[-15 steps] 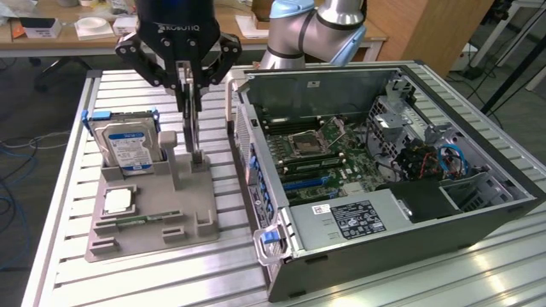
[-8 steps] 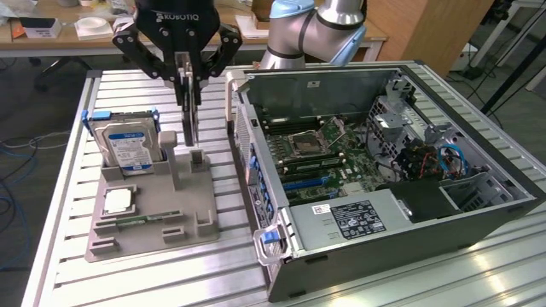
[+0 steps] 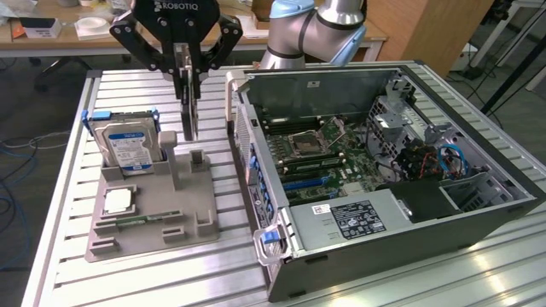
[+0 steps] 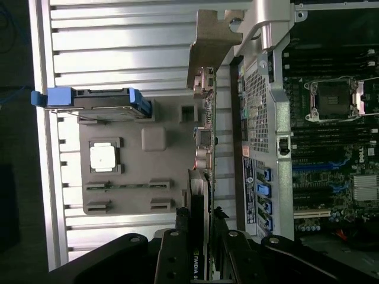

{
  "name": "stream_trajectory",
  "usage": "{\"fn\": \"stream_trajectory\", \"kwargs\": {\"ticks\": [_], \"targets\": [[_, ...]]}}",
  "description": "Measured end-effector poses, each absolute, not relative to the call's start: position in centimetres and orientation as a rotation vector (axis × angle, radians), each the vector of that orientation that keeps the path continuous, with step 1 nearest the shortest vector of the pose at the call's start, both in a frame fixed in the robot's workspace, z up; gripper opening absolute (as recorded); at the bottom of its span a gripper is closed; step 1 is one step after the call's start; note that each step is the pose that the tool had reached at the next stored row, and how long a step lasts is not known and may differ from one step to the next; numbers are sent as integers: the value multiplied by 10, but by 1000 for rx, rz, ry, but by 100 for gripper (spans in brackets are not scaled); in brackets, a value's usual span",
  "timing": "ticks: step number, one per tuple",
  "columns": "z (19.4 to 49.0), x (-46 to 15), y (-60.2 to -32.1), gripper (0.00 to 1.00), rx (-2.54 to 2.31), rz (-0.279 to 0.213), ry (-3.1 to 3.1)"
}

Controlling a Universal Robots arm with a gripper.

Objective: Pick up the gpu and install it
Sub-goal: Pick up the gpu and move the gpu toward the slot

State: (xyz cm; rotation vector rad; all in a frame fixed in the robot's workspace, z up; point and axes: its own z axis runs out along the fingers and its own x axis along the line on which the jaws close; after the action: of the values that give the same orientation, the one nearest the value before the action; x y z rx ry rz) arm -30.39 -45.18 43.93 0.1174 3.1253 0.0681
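The gpu (image 3: 189, 121) hangs edge-on, a thin dark card held upright above the grey parts holder (image 3: 158, 220). My gripper (image 3: 188, 89) is shut on its upper part, with the card's lower end well above the holder's slot posts. In the wrist view the gpu (image 4: 204, 142) runs away from my gripper (image 4: 200, 242), and its silver bracket (image 4: 214, 35) is at the far end. The card sits over the gap between the holder and the open computer case (image 3: 249, 137), whose motherboard (image 3: 328, 157) lies exposed.
A silver hard drive (image 3: 128, 146) with a blue label stands in the holder at the exterior view's left. A square processor chip (image 3: 117, 202) and a narrow memory stick (image 3: 137, 222) lie in the holder. The case's blue-handled side wall (image 3: 271, 243) faces the holder. Everything rests on a slatted metal table (image 3: 51, 211).
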Motion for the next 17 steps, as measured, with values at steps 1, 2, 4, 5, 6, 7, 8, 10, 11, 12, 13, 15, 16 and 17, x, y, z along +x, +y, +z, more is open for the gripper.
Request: {"fn": "stream_trajectory", "kwargs": {"ticks": [1, 2, 4, 5, 6, 7, 8, 10, 11, 12, 13, 15, 16, 17], "targets": [[441, -304, -452, 26, 117, 68, 3125], [442, -304, -452, 26, 117, 68, 3125], [445, -304, -452, 26, 117, 68, 3125], [446, -304, -452, 26, 117, 68, 3125], [447, -304, -452, 26, 117, 68, 3125], [448, -304, -452, 26, 117, 68, 3125], [449, -304, -452, 26, 117, 68, 3125], [452, -304, -452, 26, 117, 68, 3125], [454, -304, -452, 26, 117, 68, 3125], [455, -304, -452, 26, 117, 68, 3125], [457, -304, -452, 26, 117, 68, 3125], [460, -304, -452, 26, 117, 68, 3125], [462, -304, -452, 26, 117, 68, 3125], [463, -304, -452, 26, 117, 68, 3125]]}}
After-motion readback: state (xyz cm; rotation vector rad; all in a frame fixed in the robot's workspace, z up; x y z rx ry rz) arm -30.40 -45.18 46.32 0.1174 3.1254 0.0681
